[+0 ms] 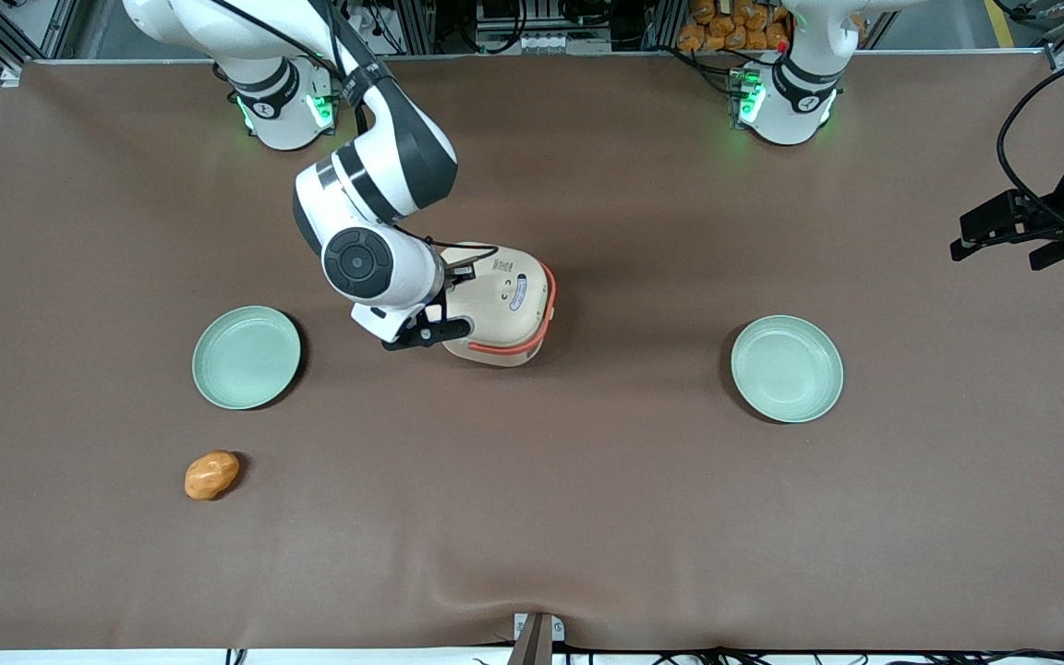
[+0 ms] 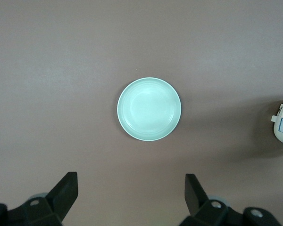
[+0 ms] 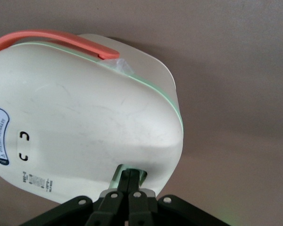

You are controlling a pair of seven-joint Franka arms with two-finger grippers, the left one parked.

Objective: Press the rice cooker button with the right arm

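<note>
Black end effector (image 3: 129,181) closed on button (image 3: 120,175).

Cream rounded-square rice cooker (image 1: 500,305) sits mid-table between two round green plates (image 1: 247,357) (image 1: 787,368), black two-finger gripper (image 3: 129,181) closed, fingertips together on the small pale-green button (image 3: 120,172) at the lid edge; orange lumpy bread roll (image 1: 211,475) nearer the camera than the working-arm-end plate.

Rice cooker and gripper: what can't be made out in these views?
- Pale-green button: mostly covered by the shut black gripper in the right wrist view; contact unconfirmed.
- Front view: the white right arm hides that end of the cream rice cooker.
- Left wrist view: cooker cut off by the edge.
</note>
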